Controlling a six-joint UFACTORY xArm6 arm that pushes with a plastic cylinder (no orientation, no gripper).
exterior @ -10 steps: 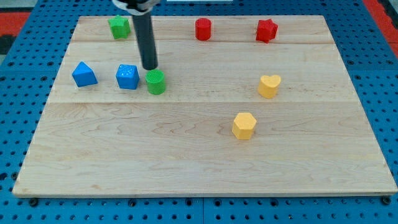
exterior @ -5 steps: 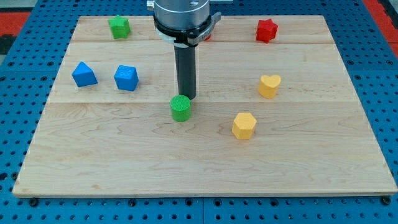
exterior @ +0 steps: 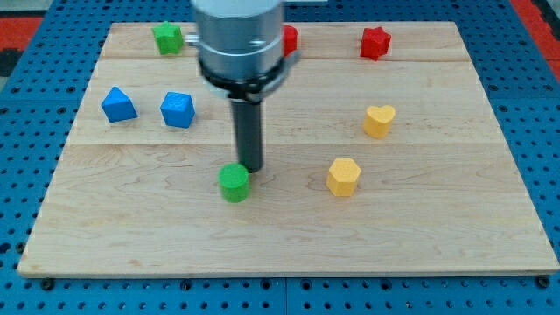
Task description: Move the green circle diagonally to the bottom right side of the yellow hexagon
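The green circle [exterior: 234,183] lies on the wooden board [exterior: 289,236], left of the yellow hexagon [exterior: 344,176] and about level with it. My tip [exterior: 250,169] stands just above and to the right of the green circle, touching or nearly touching its upper right edge. The yellow hexagon sits right of centre, well apart from my tip.
A yellow heart [exterior: 379,120] lies up and right of the hexagon. Two blue blocks [exterior: 118,104] [exterior: 178,108] lie at the left. A green block [exterior: 167,37] is at top left. A red block [exterior: 375,41] is at top right; another red block [exterior: 289,38] is partly behind the arm.
The green circle has moved down and right from beside the blue block, then down and slightly left. My tip followed it toward the view's bottom.
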